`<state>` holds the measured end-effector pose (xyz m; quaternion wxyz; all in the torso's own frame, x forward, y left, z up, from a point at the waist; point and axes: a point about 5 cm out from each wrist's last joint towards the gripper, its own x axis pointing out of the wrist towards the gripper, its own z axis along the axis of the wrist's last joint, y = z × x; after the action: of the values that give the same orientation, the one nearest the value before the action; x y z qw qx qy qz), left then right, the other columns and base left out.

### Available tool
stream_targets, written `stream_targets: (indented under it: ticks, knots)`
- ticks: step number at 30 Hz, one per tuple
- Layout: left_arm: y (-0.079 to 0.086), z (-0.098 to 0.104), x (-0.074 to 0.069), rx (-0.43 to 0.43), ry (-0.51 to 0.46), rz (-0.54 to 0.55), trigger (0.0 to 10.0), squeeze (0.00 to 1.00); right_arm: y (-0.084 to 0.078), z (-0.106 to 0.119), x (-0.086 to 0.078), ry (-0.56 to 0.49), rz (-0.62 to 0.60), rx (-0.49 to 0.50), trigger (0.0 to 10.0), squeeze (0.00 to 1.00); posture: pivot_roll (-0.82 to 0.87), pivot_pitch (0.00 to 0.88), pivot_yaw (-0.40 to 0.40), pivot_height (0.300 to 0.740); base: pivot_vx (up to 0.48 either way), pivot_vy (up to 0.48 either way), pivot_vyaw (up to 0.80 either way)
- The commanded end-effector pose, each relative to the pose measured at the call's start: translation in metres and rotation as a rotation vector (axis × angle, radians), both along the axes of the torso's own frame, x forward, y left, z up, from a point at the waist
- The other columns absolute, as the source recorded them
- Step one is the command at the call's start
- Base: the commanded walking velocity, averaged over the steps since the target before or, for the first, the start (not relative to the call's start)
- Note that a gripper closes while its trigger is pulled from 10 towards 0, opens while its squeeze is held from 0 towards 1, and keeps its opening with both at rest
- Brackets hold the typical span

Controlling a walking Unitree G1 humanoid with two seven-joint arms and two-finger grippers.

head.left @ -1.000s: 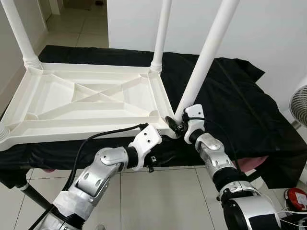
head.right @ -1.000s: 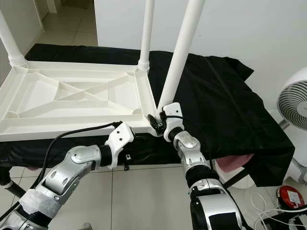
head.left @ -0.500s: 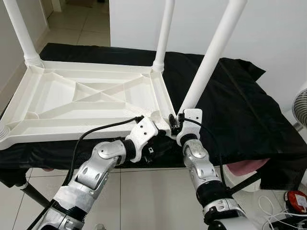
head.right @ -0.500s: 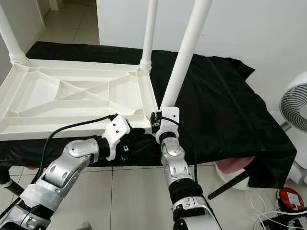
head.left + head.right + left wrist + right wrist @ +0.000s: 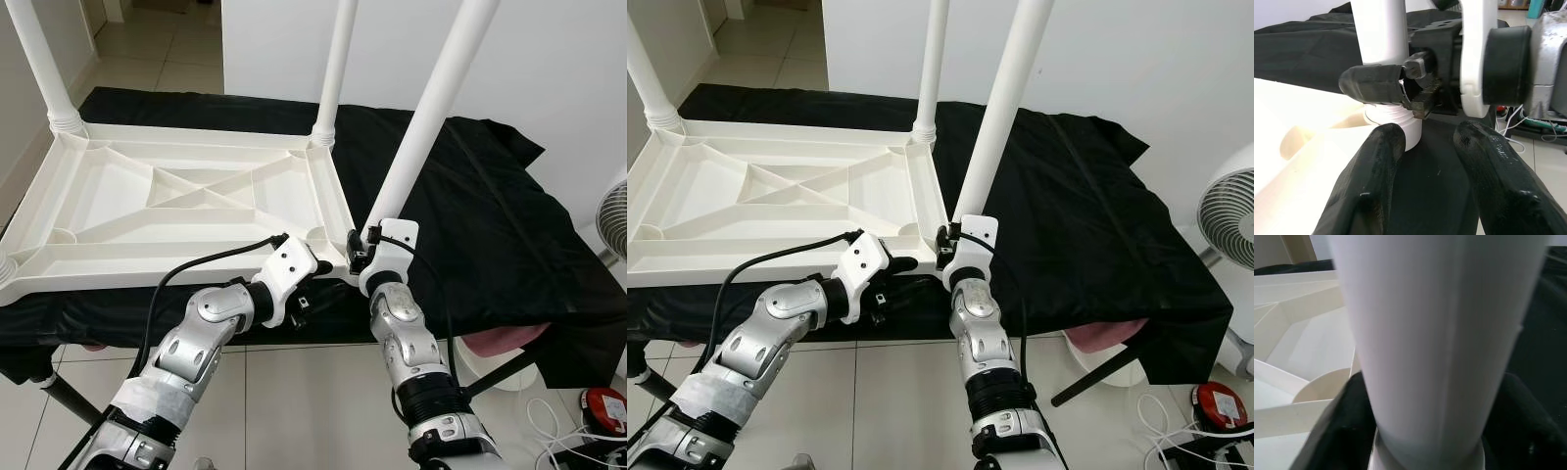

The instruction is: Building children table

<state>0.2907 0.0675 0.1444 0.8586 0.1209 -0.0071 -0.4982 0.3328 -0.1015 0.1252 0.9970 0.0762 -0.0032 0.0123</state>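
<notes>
The white children's table top (image 5: 147, 259) lies upside down on a black cloth. Its near-right leg (image 5: 431, 108) rises slanted from the near-right corner. My right gripper (image 5: 359, 257) is shut on that leg's base; in the right wrist view the leg (image 5: 1440, 333) stands between the dark fingers (image 5: 1342, 431). My left gripper (image 5: 309, 294) is open just below and left of that corner, at the table's front edge, holding nothing. In the left wrist view its two fingers (image 5: 1376, 161) point at the leg's socket and the right gripper's finger wrapped around it.
Two more legs stand upright at the far-left (image 5: 39, 69) and far-right (image 5: 333, 69) corners. The black cloth (image 5: 509, 225) drapes the bench to the right. A white fan (image 5: 1229, 206) stands at right and a red object (image 5: 604, 406) lies on the tiled floor.
My right arm has swung in from the right to stand almost straight under the leg's base. My left gripper has risen toward the table's near-right corner.
</notes>
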Motion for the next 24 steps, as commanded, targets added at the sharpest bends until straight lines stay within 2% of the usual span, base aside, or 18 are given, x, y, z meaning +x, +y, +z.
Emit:
stream_targets:
  ticks: [1,2,7,8,9,10,12,15,16,17,22,24]
  knots:
    - [0.004,-0.004,0.004,-0.004,-0.01,0.116,10.0,0.0,-0.008,-0.003,-0.002,0.017,-0.011,0.004,10.0,1.0,0.05,0.0,-0.13,0.74,0.0,0.0,0.0]
    - [0.005,-0.006,0.003,0.0,-0.009,0.112,10.0,0.0,-0.014,-0.002,-0.002,0.011,0.009,-0.011,10.0,1.0,0.05,0.0,-0.128,0.74,0.0,0.0,0.0]
    - [0.004,-0.007,0.001,0.005,-0.006,0.105,10.0,0.0,-0.022,-0.001,0.0,-0.002,0.068,-0.034,10.0,1.0,0.05,0.0,-0.125,0.74,0.0,0.0,0.0]
    - [0.004,-0.008,0.001,0.006,-0.004,0.102,10.0,0.0,-0.024,0.0,0.001,-0.005,0.119,-0.05,10.0,0.43,0.05,0.0,-0.122,0.74,0.0,0.0,0.0]
    - [0.004,-0.008,0.001,0.006,-0.004,0.102,10.0,0.0,-0.024,0.0,0.001,-0.005,0.119,-0.05,10.0,0.43,0.05,0.0,-0.122,0.74,0.0,0.0,0.0]
    - [0.003,-0.01,-0.001,0.008,0.002,0.096,10.0,0.0,-0.028,0.002,0.003,-0.025,0.24,-0.081,10.0,0.0,0.04,0.0,-0.116,0.74,0.0,0.0,0.0]
    - [0.003,-0.01,-0.001,0.01,0.005,0.094,10.0,0.0,-0.03,0.003,0.004,-0.033,0.283,-0.096,10.0,0.0,0.04,0.0,-0.116,0.74,0.0,0.0,0.0]
    - [0.0,-0.012,-0.002,0.031,-0.002,0.081,10.0,0.0,-0.035,0.007,0.007,-0.064,0.456,-0.176,10.0,0.0,0.04,0.0,-0.109,0.74,0.0,0.0,0.0]
    - [0.0,-0.012,-0.002,0.031,-0.002,0.081,10.0,0.0,-0.035,0.007,0.007,-0.064,0.456,-0.176,10.0,0.0,0.04,0.0,-0.109,0.74,0.0,0.0,0.0]
    - [0.0,-0.011,-0.002,0.031,-0.005,0.078,10.0,0.0,-0.035,0.007,0.009,-0.07,0.551,-0.237,10.0,0.0,0.05,0.0,-0.107,0.74,0.0,0.0,0.0]
    - [0.0,-0.01,-0.002,0.032,-0.007,0.076,10.0,0.0,-0.036,0.008,0.011,-0.065,0.593,-0.258,10.0,0.0,0.05,0.0,-0.107,0.74,0.0,0.0,0.0]
    - [0.0,-0.008,-0.001,0.032,-0.013,0.072,10.0,0.0,-0.035,0.01,0.018,-0.059,0.657,-0.286,10.0,0.0,0.05,0.0,-0.107,0.74,0.0,0.0,0.0]
